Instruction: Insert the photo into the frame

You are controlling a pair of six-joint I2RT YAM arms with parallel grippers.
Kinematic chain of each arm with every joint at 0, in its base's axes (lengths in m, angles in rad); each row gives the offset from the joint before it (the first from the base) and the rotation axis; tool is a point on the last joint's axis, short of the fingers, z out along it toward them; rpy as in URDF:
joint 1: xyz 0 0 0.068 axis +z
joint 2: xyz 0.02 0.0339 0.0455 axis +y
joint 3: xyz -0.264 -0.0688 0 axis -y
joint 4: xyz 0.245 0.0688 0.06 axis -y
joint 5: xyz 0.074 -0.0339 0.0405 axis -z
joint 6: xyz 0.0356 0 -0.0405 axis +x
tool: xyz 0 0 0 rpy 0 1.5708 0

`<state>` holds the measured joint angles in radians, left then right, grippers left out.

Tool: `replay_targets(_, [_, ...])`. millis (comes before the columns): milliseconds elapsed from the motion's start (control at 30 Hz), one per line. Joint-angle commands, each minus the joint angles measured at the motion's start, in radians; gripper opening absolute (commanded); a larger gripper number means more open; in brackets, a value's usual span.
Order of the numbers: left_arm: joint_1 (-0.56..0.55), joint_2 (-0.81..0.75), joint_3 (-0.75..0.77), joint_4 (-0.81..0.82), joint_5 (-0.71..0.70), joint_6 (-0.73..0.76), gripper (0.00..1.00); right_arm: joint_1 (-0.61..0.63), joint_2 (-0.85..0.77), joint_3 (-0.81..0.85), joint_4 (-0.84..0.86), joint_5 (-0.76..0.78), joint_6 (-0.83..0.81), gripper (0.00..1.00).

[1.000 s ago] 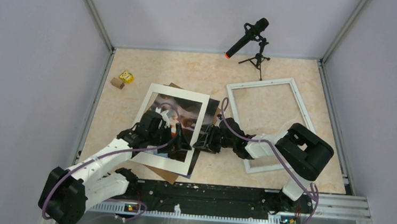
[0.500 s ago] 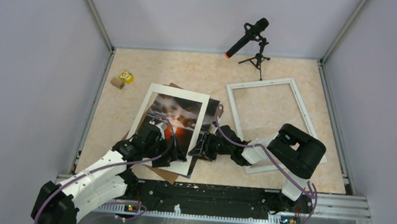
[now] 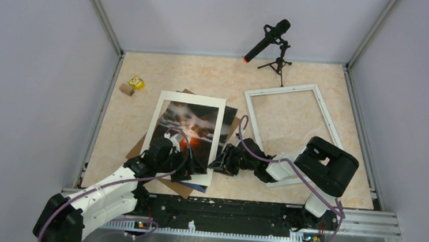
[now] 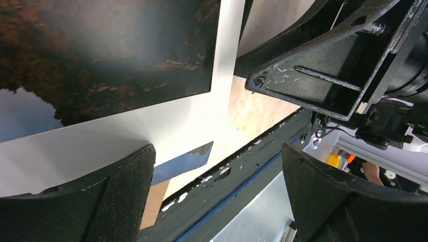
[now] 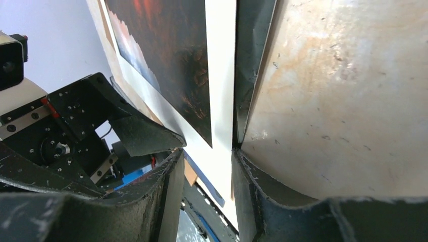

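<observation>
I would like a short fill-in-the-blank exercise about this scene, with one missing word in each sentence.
1. In the top view, the frame lies to the ___ of the photo.
2. A flat mat of ___ colour lies over the photo's edges.
3. The left gripper is ___ (open or shut).

Missing words: right; white; open.

The white mat and the left arm cover much of the photo. The right arm hides the frame's near side.
</observation>
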<state>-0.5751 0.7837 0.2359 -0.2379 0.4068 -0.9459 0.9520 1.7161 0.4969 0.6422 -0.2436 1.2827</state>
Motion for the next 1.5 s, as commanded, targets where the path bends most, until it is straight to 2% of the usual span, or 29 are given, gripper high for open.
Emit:
replay_targets(0, [-0.015, 0.067, -0.030, 0.070, 0.004, 0.003, 0.98, -0.016, -0.058, -0.019, -0.114, 0.057, -0.053, 0.40])
replay_targets(267, [-0.023, 0.199, -0.007, 0.166, 0.104, 0.004, 0.98, -0.035, -0.138, -0.040, -0.228, 0.098, -0.097, 0.43])
replay_targets(767, [-0.031, 0.273, 0.004, 0.272, 0.167, -0.029, 0.98, -0.066, -0.136, -0.031, -0.237, 0.083, -0.114, 0.47])
replay_targets(933, [-0.031, 0.276, 0.002, 0.272, 0.164, -0.023, 0.98, -0.109, -0.153, -0.031, -0.271, 0.079, -0.145, 0.55])
replay_targets(1067, [-0.031, 0.280, 0.010, 0.270, 0.153, -0.006, 0.98, -0.111, -0.131, 0.017, -0.337, 0.064, -0.181, 0.57])
replay_targets(1300, [-0.030, 0.314, 0.033, 0.290, 0.147, 0.010, 0.98, -0.098, -0.057, 0.001, -0.162, -0.020, -0.111, 0.57])
replay_targets(1467, [-0.031, 0.362, 0.057, 0.301, 0.149, 0.026, 0.98, -0.096, 0.000, -0.033, 0.029, -0.082, -0.039, 0.56])
